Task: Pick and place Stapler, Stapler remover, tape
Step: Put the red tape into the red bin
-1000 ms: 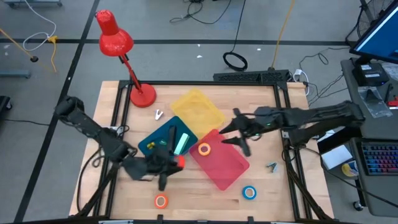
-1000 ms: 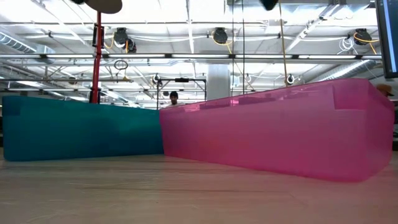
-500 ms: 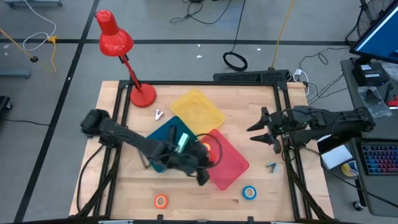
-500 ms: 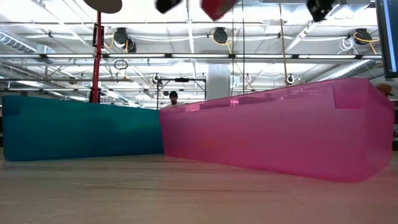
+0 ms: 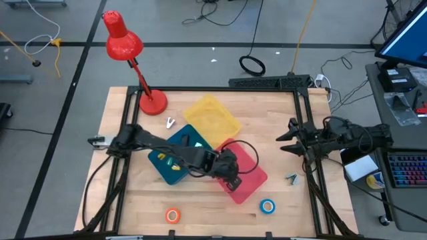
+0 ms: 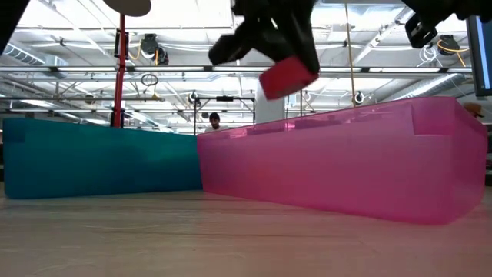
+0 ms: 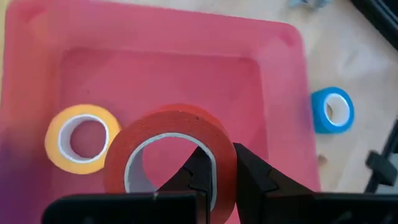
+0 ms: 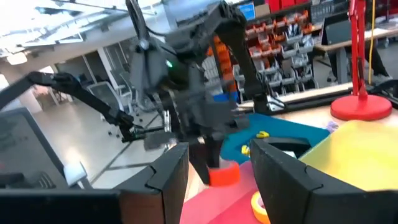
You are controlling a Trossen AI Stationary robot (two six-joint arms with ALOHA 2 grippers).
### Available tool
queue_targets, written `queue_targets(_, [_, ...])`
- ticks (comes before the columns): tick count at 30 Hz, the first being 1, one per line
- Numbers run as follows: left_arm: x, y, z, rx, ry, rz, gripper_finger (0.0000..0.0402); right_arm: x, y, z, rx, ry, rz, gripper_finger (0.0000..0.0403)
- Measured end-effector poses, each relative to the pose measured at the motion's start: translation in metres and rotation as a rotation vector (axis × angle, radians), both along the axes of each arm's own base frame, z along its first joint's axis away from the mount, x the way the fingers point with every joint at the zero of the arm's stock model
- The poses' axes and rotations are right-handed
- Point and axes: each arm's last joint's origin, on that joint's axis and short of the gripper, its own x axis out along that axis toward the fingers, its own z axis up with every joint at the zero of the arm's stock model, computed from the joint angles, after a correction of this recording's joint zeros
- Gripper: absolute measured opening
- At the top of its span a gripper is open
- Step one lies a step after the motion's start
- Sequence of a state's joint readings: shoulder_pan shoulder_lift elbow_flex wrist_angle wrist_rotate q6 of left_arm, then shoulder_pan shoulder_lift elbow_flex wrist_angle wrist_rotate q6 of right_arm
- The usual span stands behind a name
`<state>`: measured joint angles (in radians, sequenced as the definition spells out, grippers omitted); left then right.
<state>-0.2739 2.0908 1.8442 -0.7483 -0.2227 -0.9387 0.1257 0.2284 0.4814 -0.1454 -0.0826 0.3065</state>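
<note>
- Red tape roll (image 7: 171, 149) is pinched through its wall by the left gripper (image 7: 214, 171), hanging over the pink tray (image 7: 273, 93), apparently for release beside the orange roll (image 7: 81, 138).
- Right gripper (image 5: 288, 137) waits empty at the right edge, fingers apart.

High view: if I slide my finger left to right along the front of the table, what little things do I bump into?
Orange tape roll → blue tape roll → small metal stapler remover, a bit farther back.

Industrial lab: parts-bin shelving (image 8: 292, 50), ceiling ducts (image 6: 231, 69), floor cables (image 5: 252, 65).
</note>
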Motion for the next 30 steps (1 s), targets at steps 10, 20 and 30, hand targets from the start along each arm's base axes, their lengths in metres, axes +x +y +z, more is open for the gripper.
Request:
queue_targets(10, [0.018,0.013,-0.031,-0.111,0.030,0.090,0.0034,-0.006,-0.001,-0.012,0.008,-0.031,0.001,0.0167])
queue_targets(20, [0.027,0.018,-0.052,-0.173,0.070,0.110,0.0034,-0.007,-0.001,-0.012,-0.006,-0.035,0.000,0.0167])
queue_targets(30, [0.031,0.016,-0.072,-0.237,0.119,0.104,0.0093,-0.007,-0.001,-0.012,-0.008,-0.031,0.000,0.0167])
